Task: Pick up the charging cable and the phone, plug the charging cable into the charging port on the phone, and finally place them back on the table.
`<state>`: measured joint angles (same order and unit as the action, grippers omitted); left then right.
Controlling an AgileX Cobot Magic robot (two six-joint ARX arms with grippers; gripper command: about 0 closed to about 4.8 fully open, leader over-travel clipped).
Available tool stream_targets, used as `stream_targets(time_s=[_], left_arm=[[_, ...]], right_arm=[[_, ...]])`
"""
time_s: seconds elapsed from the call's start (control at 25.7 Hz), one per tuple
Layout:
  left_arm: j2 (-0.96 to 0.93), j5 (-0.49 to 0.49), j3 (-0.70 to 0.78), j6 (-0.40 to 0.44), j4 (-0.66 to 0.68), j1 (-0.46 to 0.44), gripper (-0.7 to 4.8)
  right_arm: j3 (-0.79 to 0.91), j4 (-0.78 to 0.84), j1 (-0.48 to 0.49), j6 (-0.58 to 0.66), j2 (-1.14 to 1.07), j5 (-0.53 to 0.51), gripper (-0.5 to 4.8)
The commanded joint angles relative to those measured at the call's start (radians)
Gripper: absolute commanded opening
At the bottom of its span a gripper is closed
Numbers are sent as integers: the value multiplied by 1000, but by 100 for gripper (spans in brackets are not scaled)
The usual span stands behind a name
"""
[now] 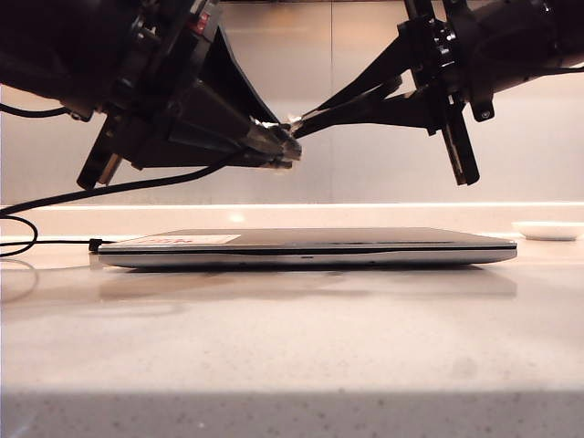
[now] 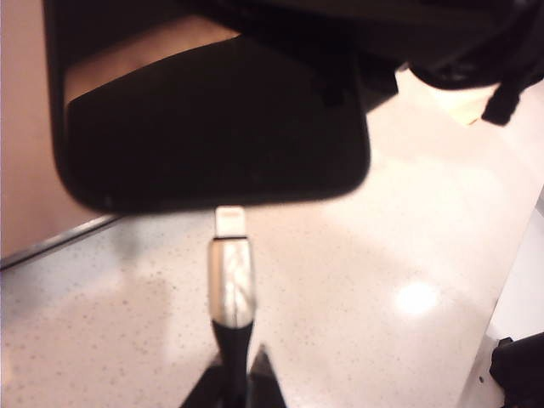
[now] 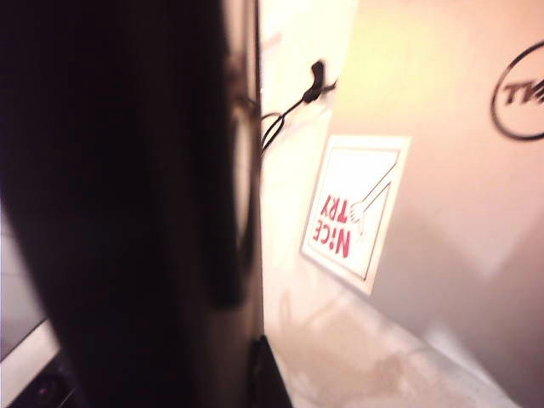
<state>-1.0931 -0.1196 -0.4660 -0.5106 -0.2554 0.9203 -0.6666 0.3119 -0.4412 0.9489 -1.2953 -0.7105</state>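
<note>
Laptop (image 1: 310, 246) flat on table (image 1: 292, 347), centre. Above it, left gripper (image 1: 285, 146) and right gripper (image 1: 297, 121) meet mid-air. Charging cable (image 2: 231, 285) tip just before phone (image 2: 212, 127) edge. Dish (image 1: 547, 231) far right, behind laptop.

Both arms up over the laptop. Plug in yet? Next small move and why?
Not yet, by the left wrist view. Probably next: the left hand, shut on the charging cable, eases its silvery tip straight into the phone. The tip meets the phone's end edge roughly centred but still shows whole. The right hand holds the phone above the laptop.
</note>
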Motion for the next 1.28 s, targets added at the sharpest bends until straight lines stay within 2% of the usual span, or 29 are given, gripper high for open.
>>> stream_targets(time_s=[0.04, 0.23, 0.39, 1.28], left_arm=[[3, 3, -6, 1, -19, 0, -6], [2, 3, -6, 1, -12, 0, -6], [2, 3, -6, 1, -12, 0, -6], [2, 3, 33, 1, -16, 0, -6]], right_arm=[[-8, 39, -2, -6, 7, -6, -6], [-8, 60, -2, 91, 7, 28, -6], [-8, 60, -3, 110, 7, 14, -6], [12, 66, -5, 64, -3, 28, -6]])
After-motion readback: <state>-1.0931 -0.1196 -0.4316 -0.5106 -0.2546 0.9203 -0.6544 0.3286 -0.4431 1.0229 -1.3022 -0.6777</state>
